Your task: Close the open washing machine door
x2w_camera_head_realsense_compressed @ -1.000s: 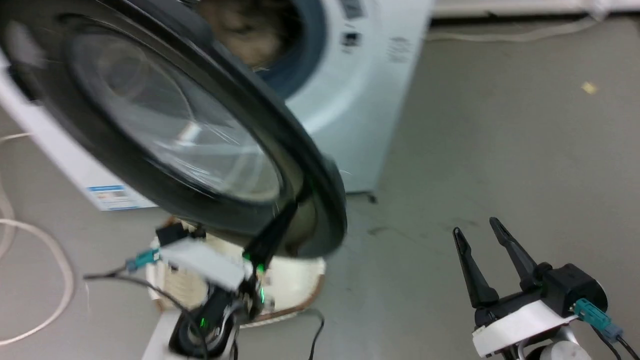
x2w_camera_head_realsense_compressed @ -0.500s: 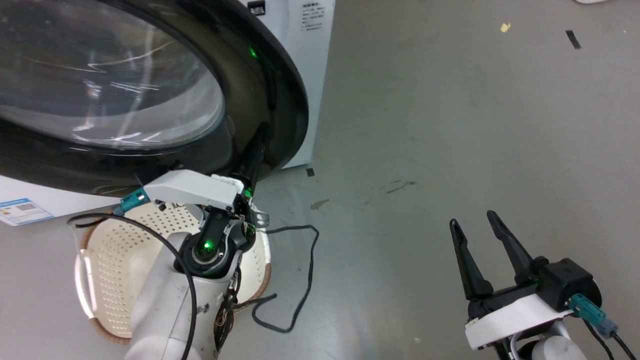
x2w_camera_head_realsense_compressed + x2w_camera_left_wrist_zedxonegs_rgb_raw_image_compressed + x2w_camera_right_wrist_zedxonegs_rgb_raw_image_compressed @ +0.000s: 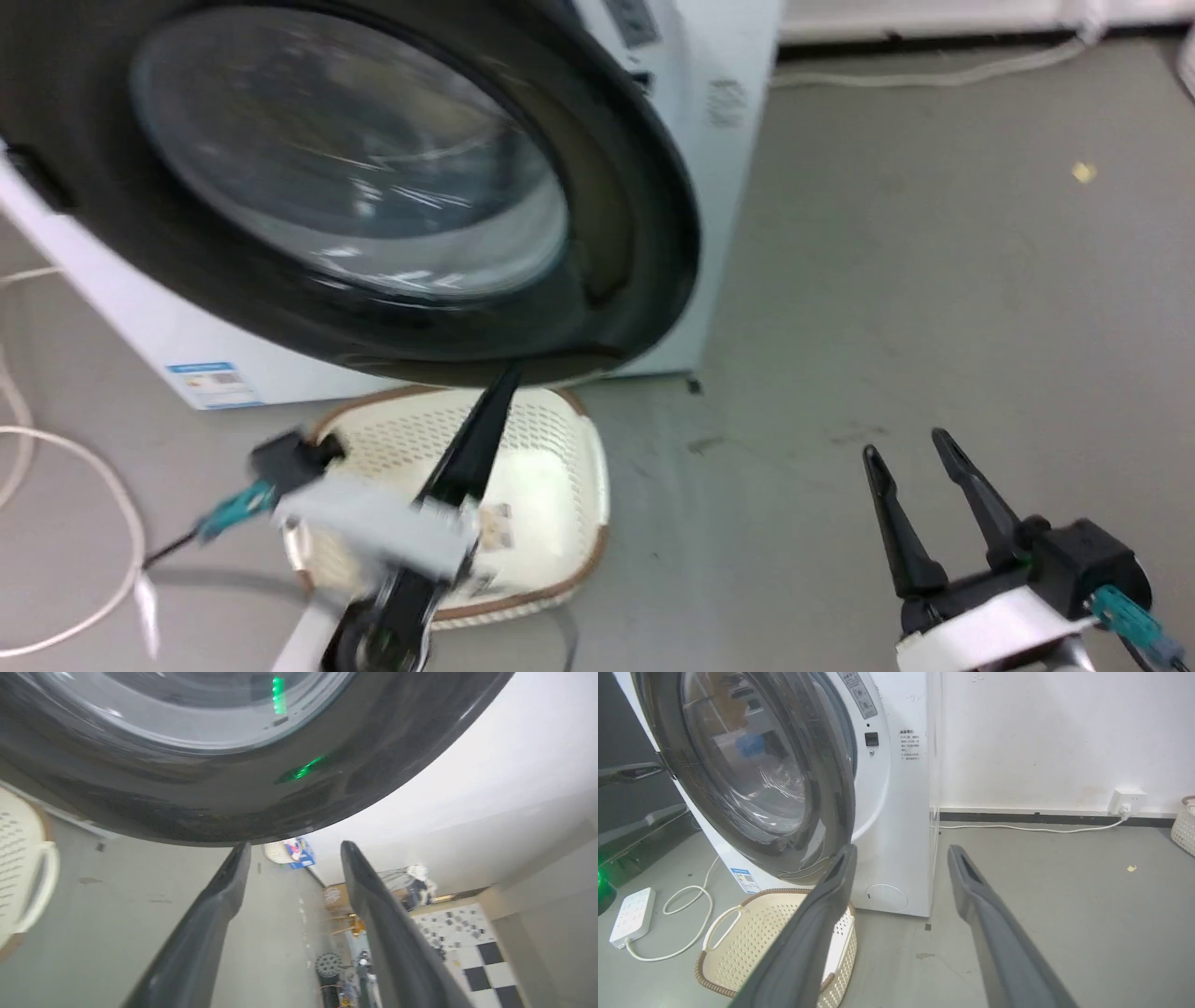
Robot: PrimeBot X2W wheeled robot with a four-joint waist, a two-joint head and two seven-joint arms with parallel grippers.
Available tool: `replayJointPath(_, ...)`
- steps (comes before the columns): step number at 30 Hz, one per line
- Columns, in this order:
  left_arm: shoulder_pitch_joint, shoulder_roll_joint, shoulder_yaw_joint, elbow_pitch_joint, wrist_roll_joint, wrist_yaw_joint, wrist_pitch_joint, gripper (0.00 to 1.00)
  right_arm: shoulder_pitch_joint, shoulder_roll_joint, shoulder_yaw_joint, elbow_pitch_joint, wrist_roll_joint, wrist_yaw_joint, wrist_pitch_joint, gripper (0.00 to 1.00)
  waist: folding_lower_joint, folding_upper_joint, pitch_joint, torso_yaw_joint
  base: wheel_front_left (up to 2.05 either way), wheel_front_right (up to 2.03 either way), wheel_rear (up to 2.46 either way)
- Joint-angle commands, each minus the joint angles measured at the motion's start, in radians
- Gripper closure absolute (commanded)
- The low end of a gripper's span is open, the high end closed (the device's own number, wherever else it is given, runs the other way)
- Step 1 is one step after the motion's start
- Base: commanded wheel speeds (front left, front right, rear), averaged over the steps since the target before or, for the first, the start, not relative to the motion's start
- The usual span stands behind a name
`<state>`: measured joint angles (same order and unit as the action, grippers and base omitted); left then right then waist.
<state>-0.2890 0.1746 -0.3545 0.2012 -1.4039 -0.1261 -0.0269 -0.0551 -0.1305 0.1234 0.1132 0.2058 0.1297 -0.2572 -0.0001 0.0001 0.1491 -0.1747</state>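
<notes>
As the door hangs open, a cream basket sits below.

A scuffed grey floor carries a cream perforated basket. Left of the basket lies a white power strip. Well right of the basket, a white wall holds a socket, its white cable trailing along dark skirting.
</notes>
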Motion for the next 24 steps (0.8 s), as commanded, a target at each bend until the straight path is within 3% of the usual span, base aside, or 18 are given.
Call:
replayJointPath(1,0.027,0.025,-0.008,-0.015,0.031,-0.004,-0.02,0.0,0.015,-0.005,-0.003,-0.008,0.012,0.001,-0.005,0.0,0.0001,-0.0001,-0.058,0.062,0.0,0.0,0.0)
replayJointPath(7,0.134,0.183,-0.077,-0.048,0.342,-0.002,-0.197,0.0,0.066,0.0,-0.036,-0.038,0.021,0.001,-0.005,0.0,0.0001,-0.0001,-0.117,0.152,0.0,0.0,0.0)
replayJointPath(11,0.167,0.216,-0.037,-0.038,0.603,0.088,-0.233,0.0,0.092,0.004,-0.041,-0.053,0.02,0.001,-0.005,0.0,0.0001,-0.0001,-0.142,0.2,0.0,0.0,0.0)
replayJointPath(14,0.208,0.187,0.043,-0.104,0.811,0.155,-0.234,0.0,0.104,0.004,-0.033,-0.058,0.012,0.001,-0.005,0.0,0.0001,-0.0001,-0.151,0.225,0.0,0.0,0.0)
replayJointPath(17,0.27,0.133,0.101,-0.162,0.961,0.195,-0.234,0.0,0.109,0.002,-0.021,-0.067,0.006,0.001,-0.005,0.0,0.0001,-0.0001,-0.158,0.244,0.0,0.0,0.0)
replayJointPath(18,0.319,0.1,0.138,-0.199,1.09,0.218,-0.235,0.0,0.116,0.002,-0.016,-0.072,0.006,0.001,-0.005,0.0,0.0001,-0.0001,-0.162,0.259,0.0,0.0,0.0)
replayJointPath(24,0.375,0.045,0.17,-0.229,1.211,0.211,-0.235,0.0,0.127,-0.001,-0.001,-0.056,0.001,0.001,-0.005,0.0,0.0001,-0.0001,-0.16,0.288,0.0,0.0,0.0)
